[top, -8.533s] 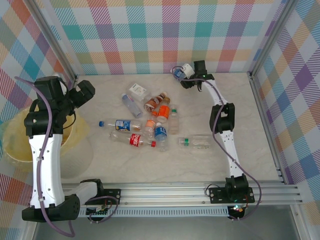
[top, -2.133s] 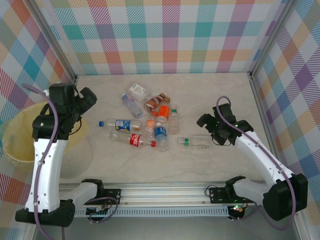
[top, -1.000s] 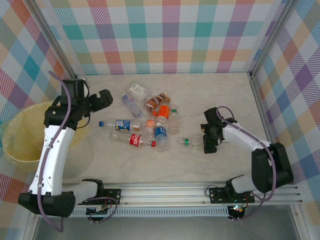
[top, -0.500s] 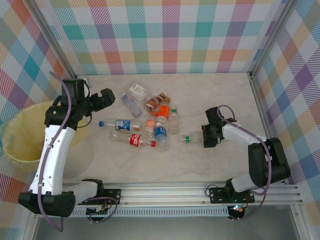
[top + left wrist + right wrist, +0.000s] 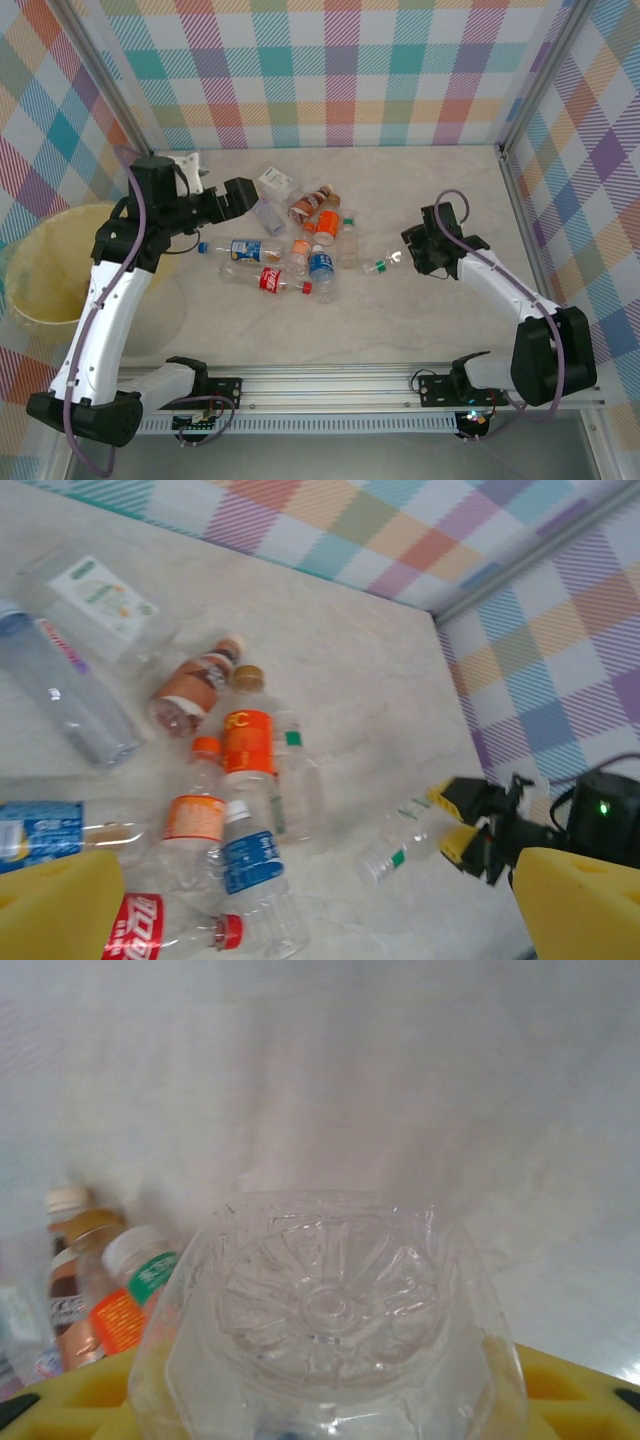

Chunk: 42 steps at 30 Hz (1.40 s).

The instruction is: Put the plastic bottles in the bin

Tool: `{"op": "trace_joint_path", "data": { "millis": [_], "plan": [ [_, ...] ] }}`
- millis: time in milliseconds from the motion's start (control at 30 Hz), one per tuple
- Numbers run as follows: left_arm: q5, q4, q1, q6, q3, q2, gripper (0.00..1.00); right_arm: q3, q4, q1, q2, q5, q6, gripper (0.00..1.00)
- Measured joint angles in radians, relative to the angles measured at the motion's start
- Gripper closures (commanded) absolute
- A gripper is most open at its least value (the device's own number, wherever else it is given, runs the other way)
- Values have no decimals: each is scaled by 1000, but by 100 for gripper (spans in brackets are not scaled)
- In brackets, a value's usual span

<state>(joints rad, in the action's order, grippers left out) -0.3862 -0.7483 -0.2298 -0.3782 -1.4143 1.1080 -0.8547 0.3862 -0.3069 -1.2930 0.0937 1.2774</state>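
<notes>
The right end effector (image 5: 410, 257) is clamped on the base end of a clear green-capped bottle (image 5: 384, 265), whose cap points toward the remaining plastic bottles (image 5: 300, 245) clustered at the centre of the desk (image 5: 400, 330). The left end effector (image 5: 243, 196) has its fingers fully apart above the cluster's far-left edge, holding nothing. The bin (image 5: 25, 300) stands at the far left, well apart from the held bottle.

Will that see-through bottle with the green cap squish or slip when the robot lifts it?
The clear bottle looks empty, so it's probably very light. Its thin walls may dent in the right gripper. It's smooth and round, held by its base, so it might slip.
</notes>
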Motion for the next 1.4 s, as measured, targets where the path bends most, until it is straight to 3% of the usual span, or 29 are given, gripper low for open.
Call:
{"op": "trace_joint_path", "data": {
  "millis": [300, 700, 1067, 1400],
  "plan": [
    [21, 92, -224, 8, 46, 45, 0, -103, -122, -1, 6, -54, -205, 57],
    [39, 251, -411, 121, 124, 212, 0, -193, -266, -21, -24, -262, -340, 56],
    [-15, 361, -444, 293, 108, 343, 2, -241, -292, -67, -26, -390, -381, 56],
    [13, 516, -452, 279, 78, 457, 0, -241, -337, -112, -26, -474, -374, 54]
  ]
}}
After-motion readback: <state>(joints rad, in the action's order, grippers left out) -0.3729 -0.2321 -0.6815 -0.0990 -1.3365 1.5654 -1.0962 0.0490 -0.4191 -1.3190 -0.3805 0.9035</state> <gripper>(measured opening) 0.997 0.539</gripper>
